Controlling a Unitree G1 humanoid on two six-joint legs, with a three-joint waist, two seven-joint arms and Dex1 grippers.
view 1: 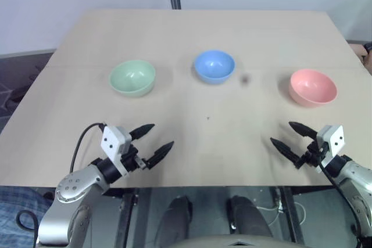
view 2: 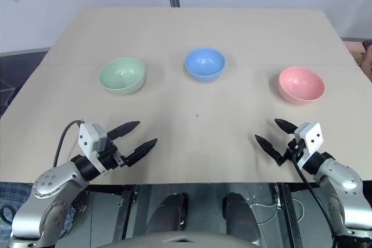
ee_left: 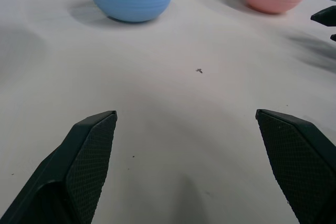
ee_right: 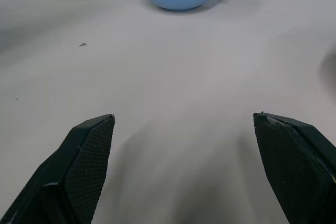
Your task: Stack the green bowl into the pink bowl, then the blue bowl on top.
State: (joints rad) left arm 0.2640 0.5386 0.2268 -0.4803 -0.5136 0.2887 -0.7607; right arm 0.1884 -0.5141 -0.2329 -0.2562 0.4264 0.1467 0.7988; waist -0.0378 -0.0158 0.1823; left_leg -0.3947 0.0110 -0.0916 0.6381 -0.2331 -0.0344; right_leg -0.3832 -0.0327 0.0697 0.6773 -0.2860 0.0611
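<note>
Three bowls sat upright and empty in a rough row across the far half of the table [view 1: 192, 143], well apart from one another. The green bowl [view 1: 132, 77] stood on the robot's left, the blue bowl [view 1: 214, 65] in the middle and slightly farther back, and the pink bowl [view 1: 313, 87] on the right. None was stacked; each rested alone on the pale tabletop. A small dark speck [view 1: 244, 78] lay on the table in front of the blue bowl, toward the robot.

Both arms hovered low over the near edge of the table, well short of the bowls. The left gripper [view 1: 151, 142] pointed forward and inward, its two black fingers [ee_left: 86, 158] spread wide with nothing between them — only bare tabletop showed in the gap in the left wrist view, with the blue and pink bowls beyond. The right gripper [view 1: 286, 136] mirrored it on the other side, pointing forward and toward the middle, its fingers [ee_right: 79, 166] likewise spread wide and empty; past them the right wrist view showed the blue bowl and the edge of the green one.

Neither gripper touched a bowl — the pink bowl was the nearest to the right gripper, the green bowl the nearest to the left.
</note>
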